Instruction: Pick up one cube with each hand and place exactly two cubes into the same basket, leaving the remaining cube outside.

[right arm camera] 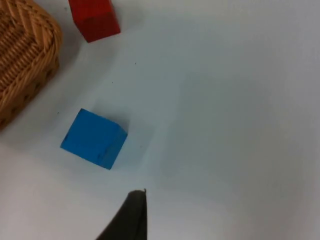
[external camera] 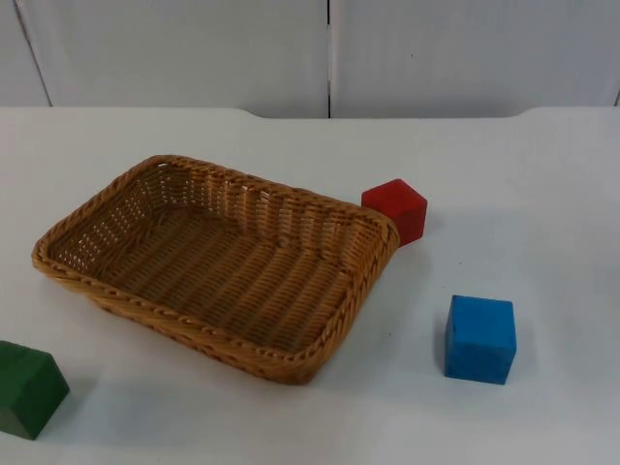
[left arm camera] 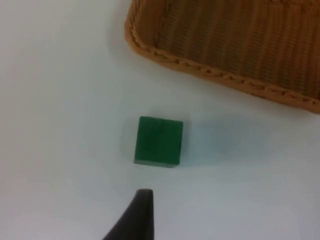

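While the wicker basket [external camera: 218,266] sits empty on the white desk [external camera: 542,174], all three cubes lie outside it. The red cube [external camera: 396,209] rests at the basket's far right corner, just beside the rim and possibly touching it; the top view does not settle that. In the right wrist view the red cube [right arm camera: 94,19] stands a little apart from the basket corner [right arm camera: 25,55]. The blue cube [external camera: 480,339] sits on the desk to the right of the basket, clear of it and nearer the camera than the red one. The green cube [external camera: 27,387] sits at the near left, apart from the basket's near rim.

Left wrist view: left tool [left arm camera: 137,215] hangs above the desk, its one visible fingertip still well above and away from the green cube [left arm camera: 159,140], basket rim [left arm camera: 210,70] beyond the cube. One fingertip alone in sight, so how far the tool is open cannot be told; nothing seen in its hold.

Right wrist view: right tool [right arm camera: 131,215] hangs above the desk, fingertip still well above the blue cube [right arm camera: 93,138] and not touching it. Opening likewise cannot be told; nothing seen in its hold.

Grey partition wall [external camera: 194,48] closes off the far end of the desk.
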Controlling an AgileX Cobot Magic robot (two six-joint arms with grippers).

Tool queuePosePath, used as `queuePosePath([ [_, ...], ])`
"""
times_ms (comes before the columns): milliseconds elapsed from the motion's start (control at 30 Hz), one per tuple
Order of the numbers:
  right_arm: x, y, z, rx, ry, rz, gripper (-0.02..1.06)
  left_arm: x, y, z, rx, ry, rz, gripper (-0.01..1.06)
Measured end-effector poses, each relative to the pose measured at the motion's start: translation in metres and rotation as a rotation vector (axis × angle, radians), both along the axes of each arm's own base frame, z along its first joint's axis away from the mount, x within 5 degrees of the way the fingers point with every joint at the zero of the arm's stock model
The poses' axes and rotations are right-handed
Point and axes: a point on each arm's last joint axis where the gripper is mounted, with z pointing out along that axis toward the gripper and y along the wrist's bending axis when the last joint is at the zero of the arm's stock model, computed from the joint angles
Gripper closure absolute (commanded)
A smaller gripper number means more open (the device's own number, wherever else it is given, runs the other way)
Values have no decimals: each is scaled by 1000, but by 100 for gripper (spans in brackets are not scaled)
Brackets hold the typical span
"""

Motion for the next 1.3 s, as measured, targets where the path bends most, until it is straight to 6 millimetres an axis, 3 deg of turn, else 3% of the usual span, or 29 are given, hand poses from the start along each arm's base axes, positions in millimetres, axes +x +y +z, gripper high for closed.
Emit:
queuePosePath([
  [400,13,18,-17,13,57,158,0,20,-6,-17,-11,115,-82,0],
  [833,26,71,-24,-114,54,441,0,35,-17,-34,8,224,-161,0],
  [1033,48,87,-27,-169,50,513,0,45,-17,-44,27,261,-175,0],
  [1300,71,97,-50,-235,81,610,0,64,-14,-61,77,277,-167,0],
])
